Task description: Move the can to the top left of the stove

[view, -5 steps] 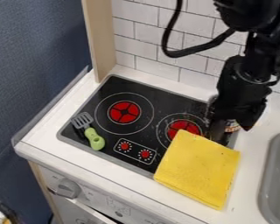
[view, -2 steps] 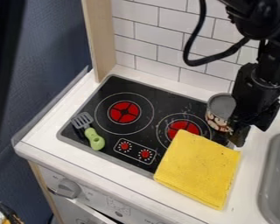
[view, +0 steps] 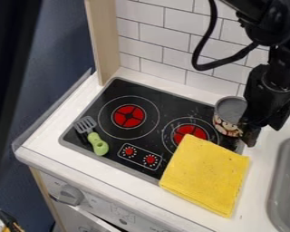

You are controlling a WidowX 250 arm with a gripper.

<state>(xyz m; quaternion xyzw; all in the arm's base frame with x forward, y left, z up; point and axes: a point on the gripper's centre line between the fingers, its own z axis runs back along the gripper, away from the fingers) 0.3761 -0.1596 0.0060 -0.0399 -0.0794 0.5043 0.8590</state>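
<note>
Black stove [view: 166, 100]: a flat cooktop set in the desk [view: 45, 131], with two round red burners, one at left and one at right, and two red-centred dials near its front edge.
Can [view: 229, 116]: upright at the right rear of the stove, just right of the right burner [view: 190, 131]; its top is grey, and a colourful patterned label wraps the side. It stands well apart from the left burner [view: 128, 116].
Black gripper [view: 251, 133]: hanging down at the right side of the can, very close to it; whether the two touch cannot be told.
Jaws: dark and partly hidden beside the can, but released, not clenched.
Yellow cloth [view: 205, 176]: spread flat over the front right of the stove and onto the desk, in front of the can.
Toy spatula [view: 96, 141]: lying at the left side of the stove, green handle toward the front, grey slotted head pointing to the back left.
Grey sink [view: 287, 183]: at the right edge of the view, right of the cloth.
White tiles [view: 166, 41]: covering the wall behind the desk.
</note>
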